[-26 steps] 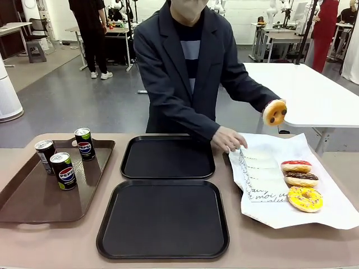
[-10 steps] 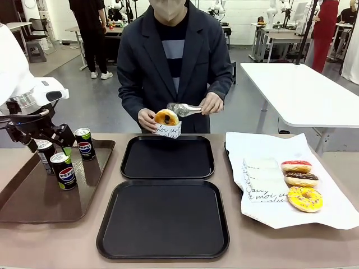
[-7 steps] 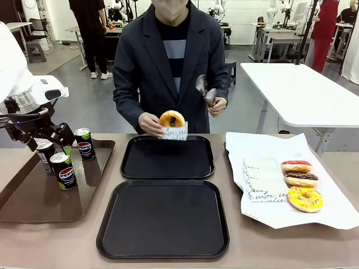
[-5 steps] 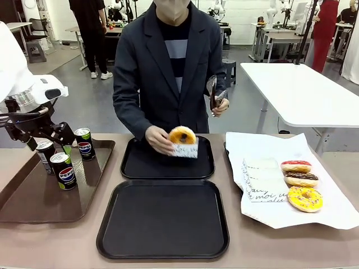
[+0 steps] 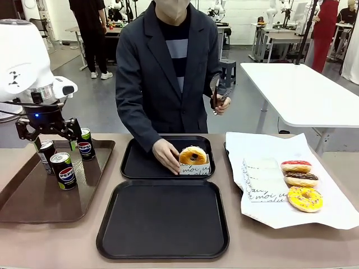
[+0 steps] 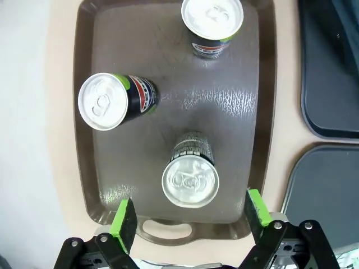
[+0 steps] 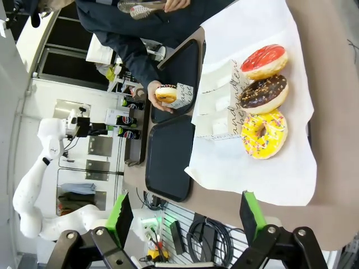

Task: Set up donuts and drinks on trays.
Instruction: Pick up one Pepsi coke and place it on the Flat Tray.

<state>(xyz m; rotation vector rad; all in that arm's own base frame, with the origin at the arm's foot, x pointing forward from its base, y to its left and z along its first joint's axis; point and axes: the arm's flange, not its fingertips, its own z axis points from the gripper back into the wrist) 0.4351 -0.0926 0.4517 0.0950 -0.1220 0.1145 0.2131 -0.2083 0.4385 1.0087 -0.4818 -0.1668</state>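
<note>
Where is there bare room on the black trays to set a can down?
The near black rounded plastic tray is wholly bare. The far black tray is free on its left; its right holds the white-boxed golden donut and the person's hand.

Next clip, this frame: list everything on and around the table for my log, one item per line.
cans: 3, black with silver tops, upright on the brown tray
brown tray: 1, brown, robot's left side of the table
black trays: 2, black, centre, one behind the other
boxed donut: 1, golden glaze in a white printed box, on the far black tray
loose donuts: 3, red, chocolate, yellow sprinkled, in a row on the white paper
white paper: 1, white, robot's right side
flat white boxes: count unclear, white, on the paper beside the donuts
tongs: 1, silver, in the person's raised hand
person's hands: 2, one on the boxed donut, one holding the tongs
left gripper: open, above the cans
right gripper: open, holding nothing
</note>
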